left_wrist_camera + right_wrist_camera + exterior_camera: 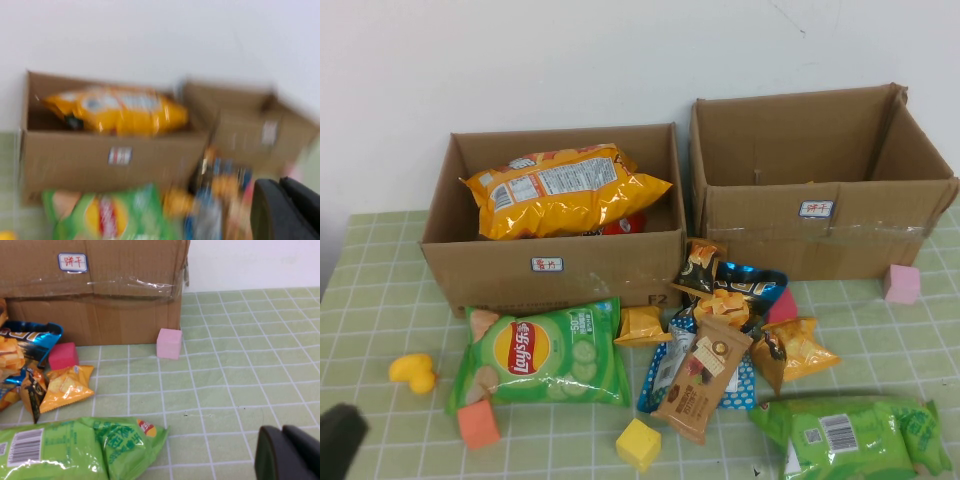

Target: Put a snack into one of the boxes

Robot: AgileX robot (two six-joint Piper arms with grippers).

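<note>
The left cardboard box [560,268] holds a big yellow chip bag [565,187] that sticks up above its rim. The right box [820,235] looks empty from here. Loose snacks lie in front of them: a green Lay's bag [545,355], a brown bar [705,378], small orange packs [795,350] and a green bag [850,435]. My left gripper [338,440] is at the front left corner, shut and empty in the left wrist view [280,186]. My right gripper [282,430] is shut and empty over the mat, right of the green bag [75,447].
Toy blocks lie about: pink [901,283] by the right box, yellow [638,443] and orange [478,424] at the front, a red one [63,355] among the snacks. A yellow duck toy [413,372] sits at the left. A white wall stands behind the boxes.
</note>
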